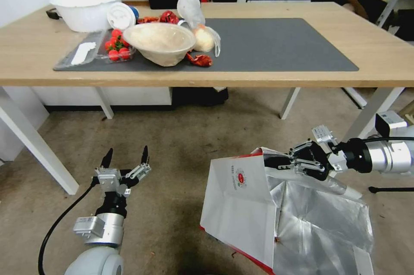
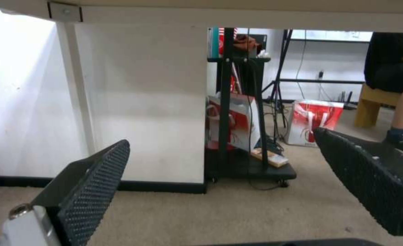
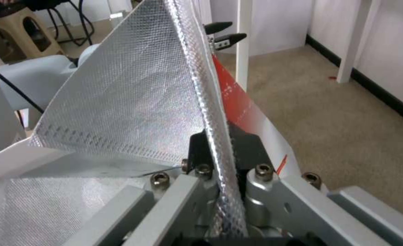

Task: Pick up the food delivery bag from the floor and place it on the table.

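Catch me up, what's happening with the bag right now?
The right gripper is shut on the top rim of the food delivery bag, pinching its foil-lined edge. The bag is low in front of the table, down by the carpet. The left gripper hovers open beside it, holding nothing.

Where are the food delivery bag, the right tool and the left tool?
food delivery bag [image 1: 237,210]: head view, white front panel.
right tool [image 1: 297,163]: head view, fingertips clamped on the bag's top rim.
left tool [image 1: 126,157]: head view, gap between its spread fingertips.
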`<state>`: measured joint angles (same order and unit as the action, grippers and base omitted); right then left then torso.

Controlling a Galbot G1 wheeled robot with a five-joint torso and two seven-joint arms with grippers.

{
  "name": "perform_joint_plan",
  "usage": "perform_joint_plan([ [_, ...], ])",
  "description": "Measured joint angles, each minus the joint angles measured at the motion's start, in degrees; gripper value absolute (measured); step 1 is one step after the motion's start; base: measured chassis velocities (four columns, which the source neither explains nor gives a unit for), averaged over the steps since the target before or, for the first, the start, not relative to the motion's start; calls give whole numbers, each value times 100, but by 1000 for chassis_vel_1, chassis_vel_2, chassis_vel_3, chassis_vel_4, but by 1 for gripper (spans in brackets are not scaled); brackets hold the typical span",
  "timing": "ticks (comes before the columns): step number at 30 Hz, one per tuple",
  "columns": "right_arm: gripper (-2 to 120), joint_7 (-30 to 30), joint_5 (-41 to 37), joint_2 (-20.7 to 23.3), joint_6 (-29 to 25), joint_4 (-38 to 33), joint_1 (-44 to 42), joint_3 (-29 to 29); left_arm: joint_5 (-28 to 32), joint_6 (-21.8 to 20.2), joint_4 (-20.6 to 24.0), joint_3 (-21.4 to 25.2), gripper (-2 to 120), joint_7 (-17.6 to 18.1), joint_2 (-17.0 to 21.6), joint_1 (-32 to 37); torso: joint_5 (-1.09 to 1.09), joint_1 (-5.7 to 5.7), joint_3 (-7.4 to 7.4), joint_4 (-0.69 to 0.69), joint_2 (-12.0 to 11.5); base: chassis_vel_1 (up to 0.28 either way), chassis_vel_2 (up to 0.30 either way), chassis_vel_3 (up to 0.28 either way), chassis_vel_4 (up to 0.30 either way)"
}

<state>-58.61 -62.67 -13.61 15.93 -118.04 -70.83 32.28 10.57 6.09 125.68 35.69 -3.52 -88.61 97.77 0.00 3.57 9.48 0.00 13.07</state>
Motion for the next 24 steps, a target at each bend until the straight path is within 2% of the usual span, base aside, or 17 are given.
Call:
perform_joint_plan([
  [16, 0, -9, 5, 0, 0, -5, -6, 0, 1, 1, 9, -2, 100, -6, -12, 3, 0, 50, 153, 0, 200, 0, 0, 0, 0],
  [18, 0, -20, 7, 5, 0, -6, -7, 1, 1, 3, 14, -3, 100, -10, -16, 6, 0, 88, 255, 0, 341, 0, 0, 0, 0],
  [24, 0, -29, 7, 25, 0, -24, -7, 6, 6, 4, 25, -3, 100, -14, -9, 6, 0, 144, 390, 0, 532, 0, 0, 0, 0],
])
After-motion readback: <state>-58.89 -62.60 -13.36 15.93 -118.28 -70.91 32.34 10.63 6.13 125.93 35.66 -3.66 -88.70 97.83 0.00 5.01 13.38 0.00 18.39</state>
